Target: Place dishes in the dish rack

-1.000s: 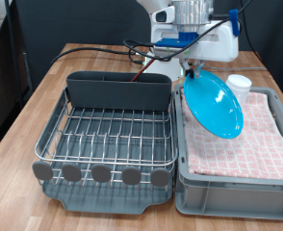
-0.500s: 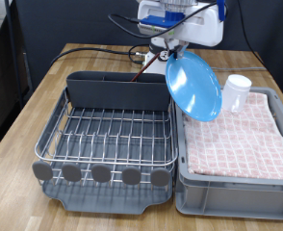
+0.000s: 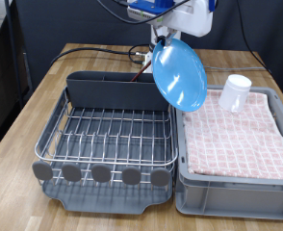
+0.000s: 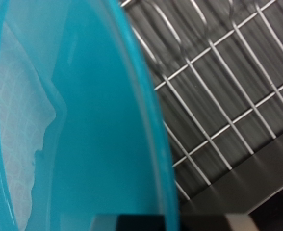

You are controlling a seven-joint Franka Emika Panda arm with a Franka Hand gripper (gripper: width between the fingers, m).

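The round light-blue plate hangs on edge, tilted, in the air above the seam between the dish rack and the grey bin. My gripper grips the plate's upper rim at the exterior view's top. In the wrist view the plate fills most of the picture, with the rack's wire grid to its right. The small white mug stands in the bin at the back. The wooden spoon's handle sticks up from the cutlery box.
The grey bin lined with pink checked cloth sits at the exterior view's right of the rack. The tall grey cutlery box stands along the rack's back. Black cables lie on the wooden table behind.
My gripper has lifted the plate up out of the bin and carried it to the exterior view's left, towards the rack. The mug now shows fully.
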